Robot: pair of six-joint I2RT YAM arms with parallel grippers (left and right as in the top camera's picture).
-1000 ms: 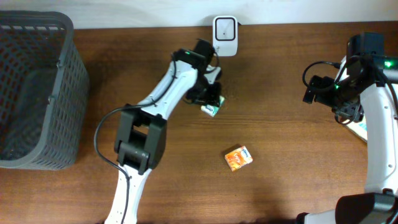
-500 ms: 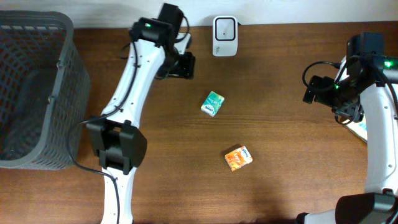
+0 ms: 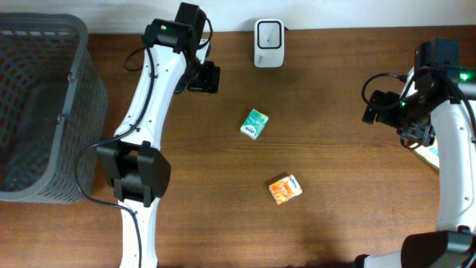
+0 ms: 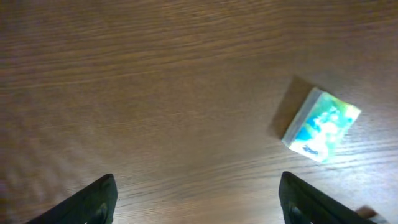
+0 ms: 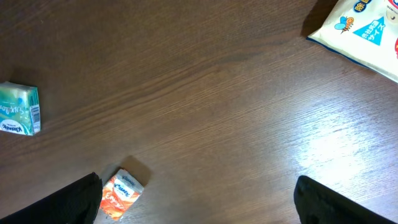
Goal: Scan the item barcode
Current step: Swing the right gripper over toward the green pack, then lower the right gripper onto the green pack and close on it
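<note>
Far right, a white packet is half hidden; left pincer and right pincer gape empty.

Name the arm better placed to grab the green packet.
Left, likely. The left hand, open and empty, hangs nearer the green packet, which shows in its wrist view; the right hand sits farther off.

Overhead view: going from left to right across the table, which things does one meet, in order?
Dark grey mesh plastic basket → left tool, open → small green packet → small orange packet → white printed packet at the right edge, partly under the arm.
</note>
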